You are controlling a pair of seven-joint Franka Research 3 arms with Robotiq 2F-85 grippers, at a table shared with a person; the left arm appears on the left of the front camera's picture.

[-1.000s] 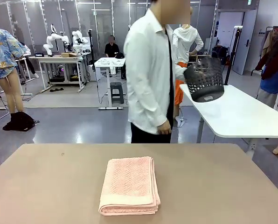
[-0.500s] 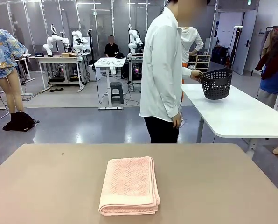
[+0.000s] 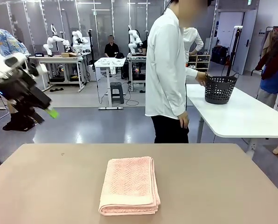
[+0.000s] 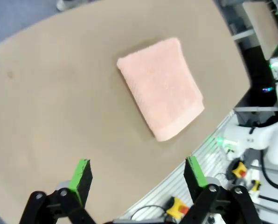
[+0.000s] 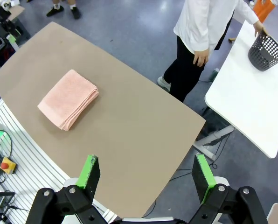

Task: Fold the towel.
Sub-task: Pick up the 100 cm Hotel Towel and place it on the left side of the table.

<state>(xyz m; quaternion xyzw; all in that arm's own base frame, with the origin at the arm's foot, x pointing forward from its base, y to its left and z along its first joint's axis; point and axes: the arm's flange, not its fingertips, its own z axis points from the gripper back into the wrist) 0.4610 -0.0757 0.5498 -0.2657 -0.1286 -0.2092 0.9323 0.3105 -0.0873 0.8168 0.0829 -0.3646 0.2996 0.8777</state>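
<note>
The salmon-pink towel [image 3: 130, 185] lies folded into a neat rectangle on the tan table [image 3: 213, 186], near its front middle. It also lies below both wrist cameras: towel [image 4: 160, 87], towel [image 5: 68, 99]. My left gripper [image 3: 42, 108] hangs high at the far left, above and well left of the towel, blurred. Its green-padded fingers [image 4: 81, 176] stand wide apart with nothing between them; left gripper [image 4: 138, 173]. My right gripper [image 5: 147, 173] hovers high over the table, open and empty.
A person in a white shirt [image 3: 167, 70] stands behind the table, turned to a white side table [image 3: 241, 114], one hand on a dark basket [image 3: 219, 88]. The tan table's far edge [image 3: 129, 144] runs just before the person.
My left arm has swung into the front view at the upper left. The person has stepped right and set the basket down on the white table. The towel has not moved.
</note>
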